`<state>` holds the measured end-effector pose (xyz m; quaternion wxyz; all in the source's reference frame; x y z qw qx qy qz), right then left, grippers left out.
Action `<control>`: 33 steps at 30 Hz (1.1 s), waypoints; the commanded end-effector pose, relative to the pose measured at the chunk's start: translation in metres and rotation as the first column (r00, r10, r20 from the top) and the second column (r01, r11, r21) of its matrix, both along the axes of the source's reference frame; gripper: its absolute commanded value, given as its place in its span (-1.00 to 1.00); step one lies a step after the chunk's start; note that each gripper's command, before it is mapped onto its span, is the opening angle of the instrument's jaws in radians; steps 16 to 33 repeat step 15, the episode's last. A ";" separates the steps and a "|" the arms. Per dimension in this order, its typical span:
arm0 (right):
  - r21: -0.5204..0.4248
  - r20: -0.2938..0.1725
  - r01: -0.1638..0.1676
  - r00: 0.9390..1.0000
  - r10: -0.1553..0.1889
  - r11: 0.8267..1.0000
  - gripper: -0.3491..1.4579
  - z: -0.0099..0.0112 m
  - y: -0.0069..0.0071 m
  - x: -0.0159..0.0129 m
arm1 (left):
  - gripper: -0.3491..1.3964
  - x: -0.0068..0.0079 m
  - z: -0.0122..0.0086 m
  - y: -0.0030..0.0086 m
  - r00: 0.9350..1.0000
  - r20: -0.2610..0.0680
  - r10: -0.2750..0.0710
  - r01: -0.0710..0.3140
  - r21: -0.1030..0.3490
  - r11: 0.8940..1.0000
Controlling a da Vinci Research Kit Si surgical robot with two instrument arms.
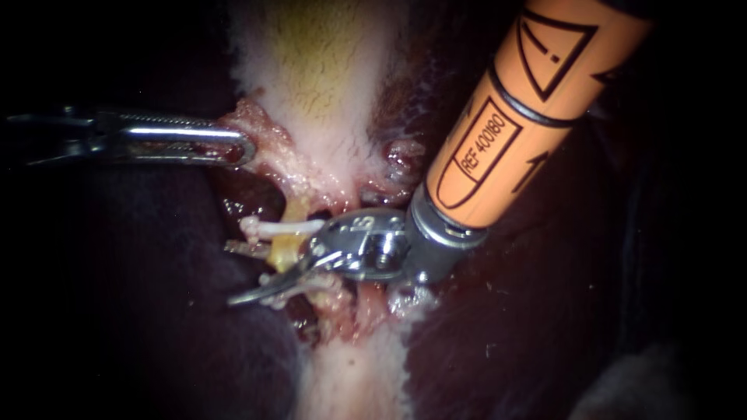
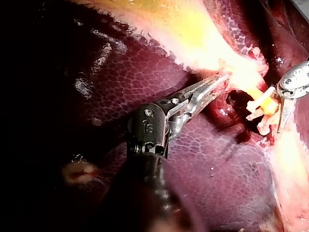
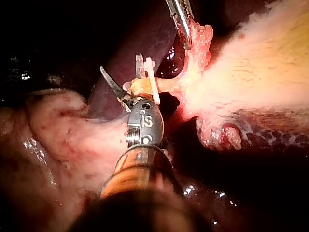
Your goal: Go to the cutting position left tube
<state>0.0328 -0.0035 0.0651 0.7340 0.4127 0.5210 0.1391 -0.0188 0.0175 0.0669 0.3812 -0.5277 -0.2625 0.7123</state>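
While clamping the left instrument on pale tissue for tension, poises the right instrument, blades apart, at the left tube beside its white clip, ready to cut.

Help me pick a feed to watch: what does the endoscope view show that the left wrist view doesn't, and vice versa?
Endoscope only: the right instrument's orange shaft, and its open end effector straddling the tube. Left wrist only: the left instrument's dark wrist and the liver's mottled surface. Both: the left instrument shut on tissue at the gallbladder's edge, and the white clip on the tube.
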 end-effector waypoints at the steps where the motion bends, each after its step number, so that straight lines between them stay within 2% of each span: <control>1: 0.001 0.001 0.001 1.000 -0.001 1.000 0.82 0.0000 0.0000 0.0000 | -1.00 0.0000 0.0000 0.0000 1.000 0.000 0.000 0.000 0.000 1.000; 33: 0.011 0.006 -0.001 1.000 0.001 1.000 0.82 0.0000 0.0000 0.0000 | -1.00 0.0000 0.0000 0.0000 1.000 0.000 0.000 0.000 0.000 1.000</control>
